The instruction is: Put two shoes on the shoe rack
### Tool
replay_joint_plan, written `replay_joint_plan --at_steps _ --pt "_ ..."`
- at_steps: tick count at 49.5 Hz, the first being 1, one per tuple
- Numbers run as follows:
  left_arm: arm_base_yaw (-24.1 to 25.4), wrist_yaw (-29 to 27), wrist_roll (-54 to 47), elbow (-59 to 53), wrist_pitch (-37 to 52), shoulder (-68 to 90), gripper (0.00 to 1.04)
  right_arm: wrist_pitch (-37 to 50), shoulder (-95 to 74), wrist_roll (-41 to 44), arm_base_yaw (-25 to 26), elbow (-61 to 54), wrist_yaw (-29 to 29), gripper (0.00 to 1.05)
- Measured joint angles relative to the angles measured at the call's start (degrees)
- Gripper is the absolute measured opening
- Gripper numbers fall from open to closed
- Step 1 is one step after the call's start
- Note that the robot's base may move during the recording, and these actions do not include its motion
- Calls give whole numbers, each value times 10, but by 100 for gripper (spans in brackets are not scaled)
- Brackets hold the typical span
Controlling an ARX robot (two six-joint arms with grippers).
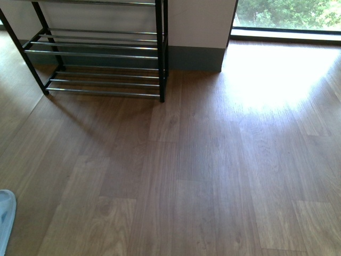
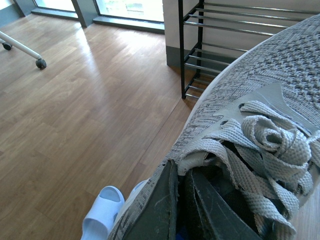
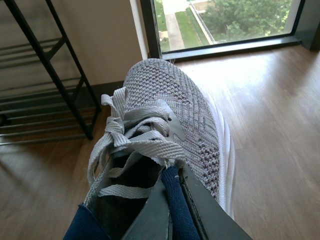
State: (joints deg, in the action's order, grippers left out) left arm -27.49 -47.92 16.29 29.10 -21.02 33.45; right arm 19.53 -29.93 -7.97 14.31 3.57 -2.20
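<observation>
warm brown wood-plank floor (image 1: 213,176) fills the room. a pale wall (image 1: 200,21) with a grey skirting board (image 1: 197,57) stands at the back, beside a low, dark-framed window (image 1: 287,13). sunlight (image 1: 272,74) glares white on the boards in front of it; green trees (image 3: 240,17) show outside the glass.

The brown wood-plank floor (image 1: 213,176) carries the shoe rack (image 1: 101,53) at upper left and a pale blue slipper (image 1: 5,218) at the lower-left edge.
</observation>
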Motion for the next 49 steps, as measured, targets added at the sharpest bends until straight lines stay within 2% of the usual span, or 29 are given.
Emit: replay_joint_plan --at_steps 49 --pt "1 -2 0 0 0 0 2 0 0 0 0 0 -4 1"
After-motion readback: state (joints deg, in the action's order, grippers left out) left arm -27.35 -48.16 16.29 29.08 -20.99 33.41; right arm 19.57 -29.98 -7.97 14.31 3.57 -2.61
